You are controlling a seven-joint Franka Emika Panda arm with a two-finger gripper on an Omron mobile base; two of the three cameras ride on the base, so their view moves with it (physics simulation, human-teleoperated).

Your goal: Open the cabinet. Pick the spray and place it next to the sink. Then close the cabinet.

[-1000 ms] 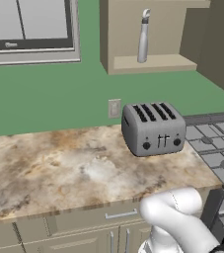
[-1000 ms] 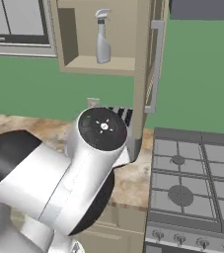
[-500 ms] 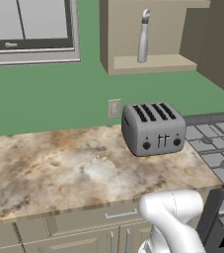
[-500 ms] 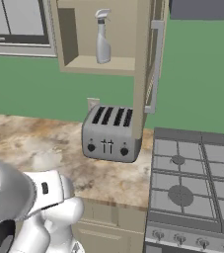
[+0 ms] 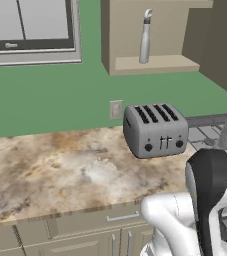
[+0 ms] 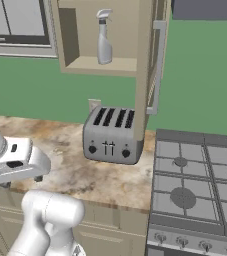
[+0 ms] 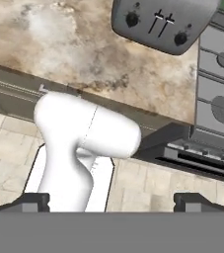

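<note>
The cabinet hangs on the wall above the toaster with its door swung open and its long silver handle facing the stove side. On the tan shelf stands the spray, upright and alone, a slim silver-grey bottle with a trigger top. My gripper is open, its two dark tips wide apart with nothing between them. It hangs low in front of the counter edge, pointing down at the floor, far below the spray. The sink is out of view.
A silver four-slot toaster sits on the brown marbled counter under the cabinet. A gas stove adjoins the counter on the right. A window is at the upper left. Drawers run below the counter.
The arm has swung down and folded low: in the right base view it no longer hides the toaster. The spray and cabinet door have not moved.
</note>
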